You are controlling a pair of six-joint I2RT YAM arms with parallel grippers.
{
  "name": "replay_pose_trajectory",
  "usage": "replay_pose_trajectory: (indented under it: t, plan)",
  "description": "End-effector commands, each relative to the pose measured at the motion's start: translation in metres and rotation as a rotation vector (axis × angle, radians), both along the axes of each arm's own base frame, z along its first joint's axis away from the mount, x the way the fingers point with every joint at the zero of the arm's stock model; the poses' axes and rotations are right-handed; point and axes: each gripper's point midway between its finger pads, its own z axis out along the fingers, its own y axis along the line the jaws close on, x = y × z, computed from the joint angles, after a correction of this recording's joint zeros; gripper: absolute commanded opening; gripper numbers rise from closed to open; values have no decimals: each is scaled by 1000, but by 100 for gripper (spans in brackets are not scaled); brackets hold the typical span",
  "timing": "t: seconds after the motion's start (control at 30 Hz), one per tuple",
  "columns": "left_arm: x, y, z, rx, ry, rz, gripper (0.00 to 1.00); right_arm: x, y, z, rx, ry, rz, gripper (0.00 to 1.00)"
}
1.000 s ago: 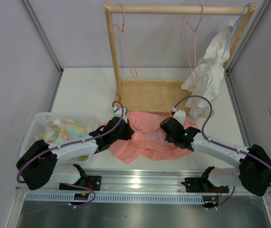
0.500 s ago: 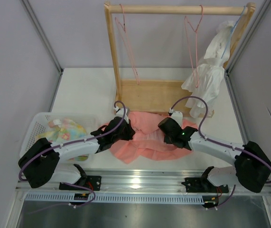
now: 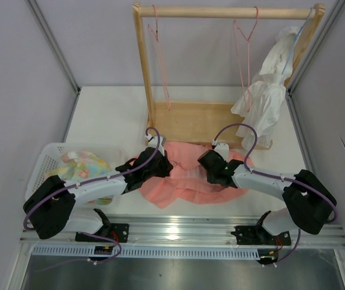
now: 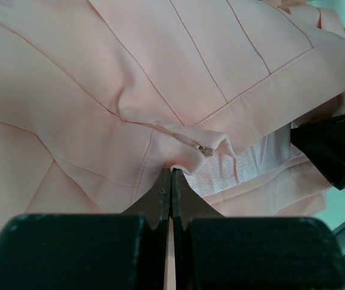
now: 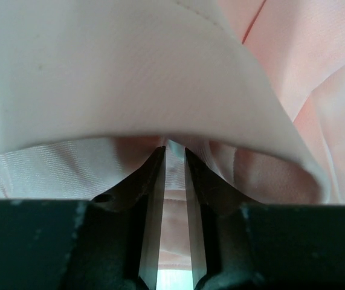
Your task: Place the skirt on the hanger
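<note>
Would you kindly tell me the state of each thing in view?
skirt: crumpled on the table, not on a hanger.
left hand: shut, pinching the skirt's waistband beside the zip.
right hand: jaws slightly apart, tips against the skirt.
left pink hanger: hanging on the rail, bare.
right pink hanger: hanging on the rail, bare.
white garment: hung at the rail's right end.
patterned cloth: bundled in the basket.
</note>
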Motion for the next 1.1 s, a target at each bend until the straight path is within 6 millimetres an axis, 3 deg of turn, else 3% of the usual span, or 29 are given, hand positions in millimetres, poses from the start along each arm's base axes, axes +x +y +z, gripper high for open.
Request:
replay_pose_trajectory:
  t: [0.0, 0.3, 0.57, 0.83, 1.07]
  plan:
    - [9, -9, 23, -32, -57, -4, 0, 13, 0, 8, -14, -52, -16, 26]
    - [9, -11, 21, -31, -51, -9, 0, 17, -1, 6, -24, -61, -16, 28]
    - [9, -11, 20, -28, -48, -9, 0, 19, 1, 9, -18, -68, -15, 8]
    - [10, -13, 20, -31, -47, -10, 0, 14, 4, 44, 25, -106, -4, 4]
    - [11, -16, 18, -36, -41, -12, 0, 7, -9, 69, 56, -140, -23, 4]
